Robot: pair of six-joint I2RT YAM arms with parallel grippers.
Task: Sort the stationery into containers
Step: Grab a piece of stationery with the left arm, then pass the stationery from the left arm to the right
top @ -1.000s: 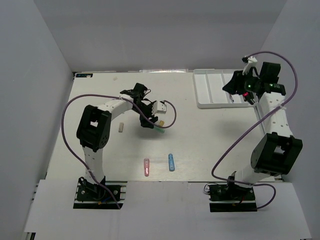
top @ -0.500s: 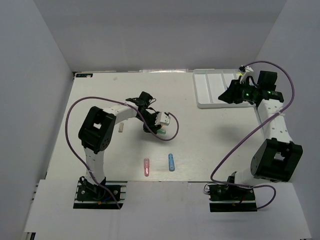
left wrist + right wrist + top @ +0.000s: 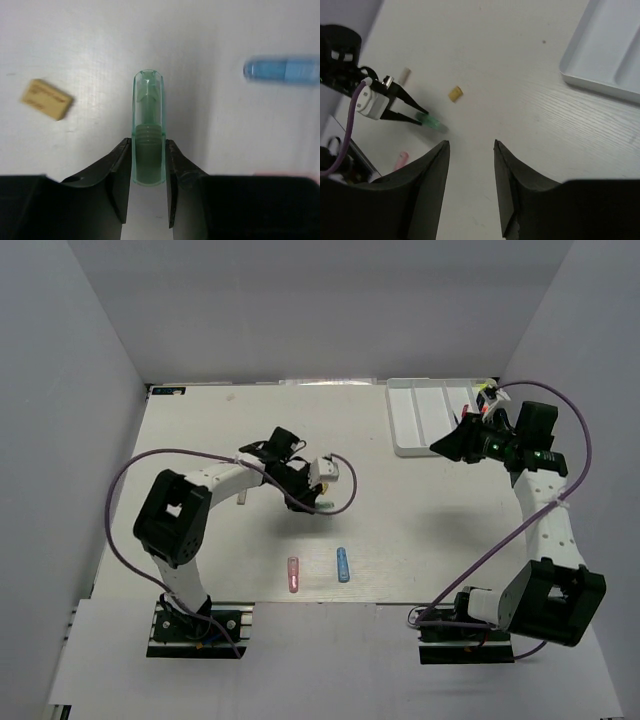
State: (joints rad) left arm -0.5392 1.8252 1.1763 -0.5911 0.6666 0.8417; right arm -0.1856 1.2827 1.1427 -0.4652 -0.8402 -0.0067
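Observation:
My left gripper (image 3: 148, 165) is shut on a translucent green capsule (image 3: 148, 130), gripping its near end; the rest sticks out ahead, low over the table. From above, this gripper (image 3: 305, 502) is left of the table's middle. A tan bit (image 3: 46, 99) lies to its left and a blue capsule (image 3: 282, 71) to its upper right. My right gripper (image 3: 471, 145) is open and empty, hanging over the table by the front edge of the white divided tray (image 3: 415, 425). It looks toward the green capsule (image 3: 431, 121). A pink capsule (image 3: 293, 574) and the blue capsule (image 3: 343, 564) lie near the front edge.
A tan bit (image 3: 455, 93) and a small cream cylinder (image 3: 405, 75) lie on the table near the left gripper. The tray's corner (image 3: 607, 55) is at the upper right of the right wrist view. Grey walls enclose the table on three sides.
My left gripper has shifted a little and closed on the green capsule. My right arm has swung from over the tray toward the table's middle, its gripper open.

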